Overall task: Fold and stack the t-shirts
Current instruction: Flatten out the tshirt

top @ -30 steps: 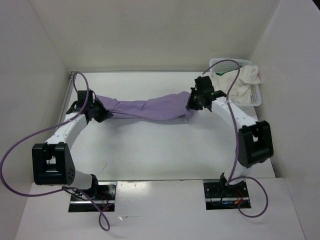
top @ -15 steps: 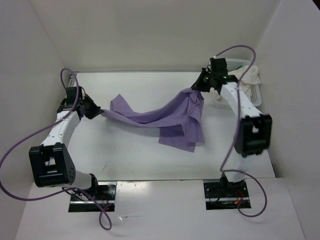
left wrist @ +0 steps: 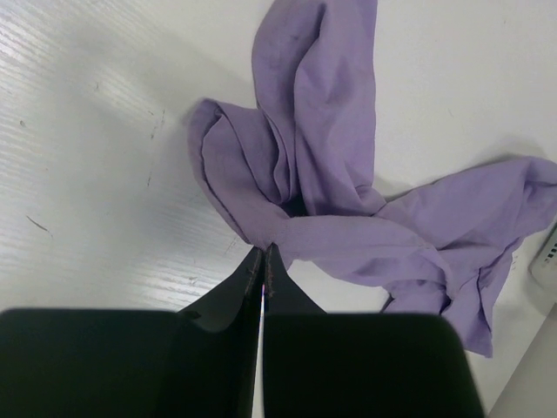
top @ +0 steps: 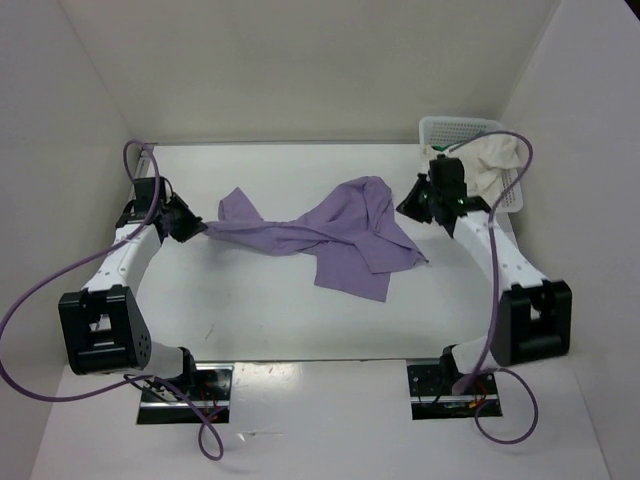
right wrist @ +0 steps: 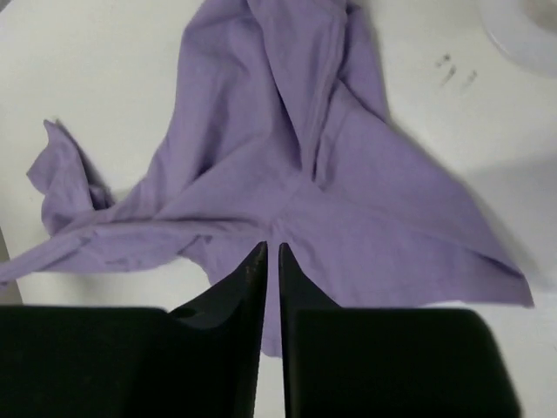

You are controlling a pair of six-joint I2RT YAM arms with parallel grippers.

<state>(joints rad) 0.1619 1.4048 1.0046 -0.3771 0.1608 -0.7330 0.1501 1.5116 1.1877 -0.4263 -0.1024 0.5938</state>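
Observation:
The lavender t-shirt [top: 350, 235] lies crumpled across the middle of the table, its right half spread flat and its left end drawn into a twisted strip. My left gripper [top: 190, 225] is shut on that left end; in the left wrist view the cloth [left wrist: 322, 174] bunches right at the closed tips [left wrist: 264, 251]. My right gripper [top: 420, 205] hovers just right of the shirt, jaws a narrow slit apart with nothing between them. Its wrist view shows the shirt [right wrist: 287, 157] lying flat beyond the tips [right wrist: 271, 248]. The off-white t-shirt [top: 490, 165] hangs over the basket.
A white mesh basket [top: 455, 128] stands at the back right corner, close behind the right arm. White walls enclose the table on the left, back and right. Purple cables loop from both arms.
The right gripper let go of the lavender shirt and drew back towards the right. The shirt's right half dropped and spread on the table. The left gripper kept its hold and barely moved.

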